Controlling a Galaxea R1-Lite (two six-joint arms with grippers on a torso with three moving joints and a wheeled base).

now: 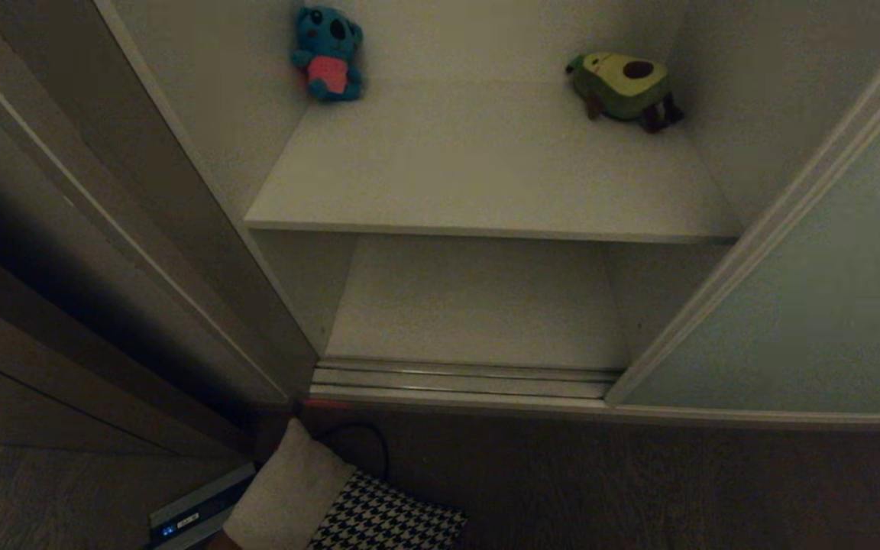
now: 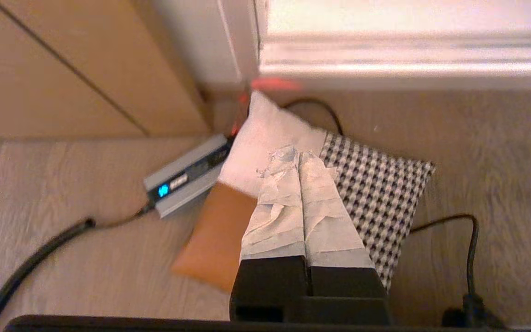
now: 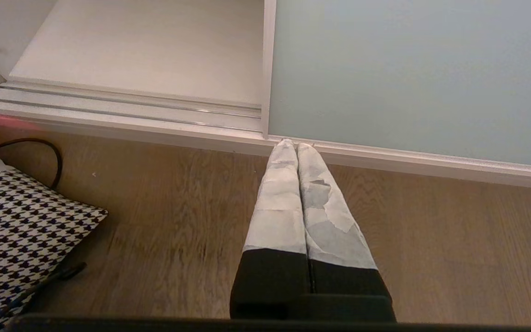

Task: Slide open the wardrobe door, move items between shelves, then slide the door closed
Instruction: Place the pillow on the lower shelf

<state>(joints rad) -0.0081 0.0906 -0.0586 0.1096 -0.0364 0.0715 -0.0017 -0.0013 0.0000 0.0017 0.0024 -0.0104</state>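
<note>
With both fingers pressed together and empty, left pincer above one houndstooth cushion on the floor; right pincer likewise closed, near one sliding door. Two shelves, two plush toys. Cushion partly cut off in head view.

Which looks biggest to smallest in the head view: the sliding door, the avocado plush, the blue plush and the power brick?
1. sliding wardrobe door, by far.
2. avocado plush and blue plush: too alike to rank.
3. power brick: partly cut off and nearer the camera, so unsure.
</note>
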